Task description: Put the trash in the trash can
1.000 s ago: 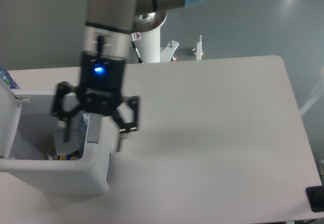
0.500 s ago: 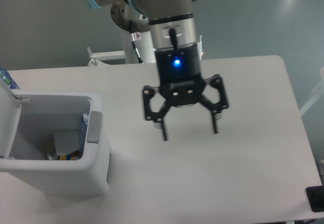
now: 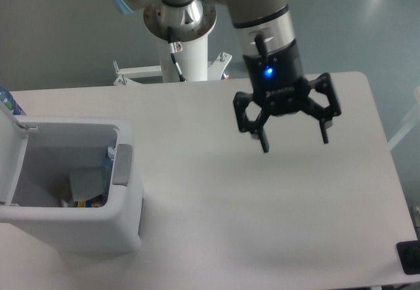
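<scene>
The white trash can (image 3: 125, 221) stands at the table's left front with its lid (image 3: 10, 152) swung up on the left side. Inside it lies the trash (image 3: 88, 186): a pale flat piece, with a clear bottle standing against the right wall and some coloured bits at the bottom. My gripper (image 3: 294, 142) hangs open above the right half of the table, far from the can, with nothing between its fingers.
A grey tab (image 3: 122, 165) sits on the can's right rim. The robot's white base column (image 3: 187, 54) rises behind the table's back edge. A blue-labelled object (image 3: 8, 103) pokes in at the far left. A dark item (image 3: 409, 257) lies at the front right corner.
My gripper has travelled from above the trash can's right rim to the right and toward the back, staying open and empty.
</scene>
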Tool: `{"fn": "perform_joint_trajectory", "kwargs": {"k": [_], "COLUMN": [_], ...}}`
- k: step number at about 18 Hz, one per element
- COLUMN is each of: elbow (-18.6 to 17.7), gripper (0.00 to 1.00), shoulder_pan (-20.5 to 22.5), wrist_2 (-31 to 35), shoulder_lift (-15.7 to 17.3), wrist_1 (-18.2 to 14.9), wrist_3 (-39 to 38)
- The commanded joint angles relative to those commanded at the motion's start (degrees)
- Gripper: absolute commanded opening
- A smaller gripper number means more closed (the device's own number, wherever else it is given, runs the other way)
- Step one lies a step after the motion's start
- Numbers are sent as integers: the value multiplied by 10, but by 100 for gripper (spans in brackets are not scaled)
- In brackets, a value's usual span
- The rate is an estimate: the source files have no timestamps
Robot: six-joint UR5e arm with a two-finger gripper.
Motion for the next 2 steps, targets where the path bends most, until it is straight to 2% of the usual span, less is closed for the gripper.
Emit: {"fn": "perform_joint_trajectory", "kwargs": {"k": [2], "elbow": [-1], "gripper": [100], "shoulder_pan": [4], "wrist_2": [0], "shoulder_lift": [0], "wrist_1": [0], "wrist_3": [0]}}
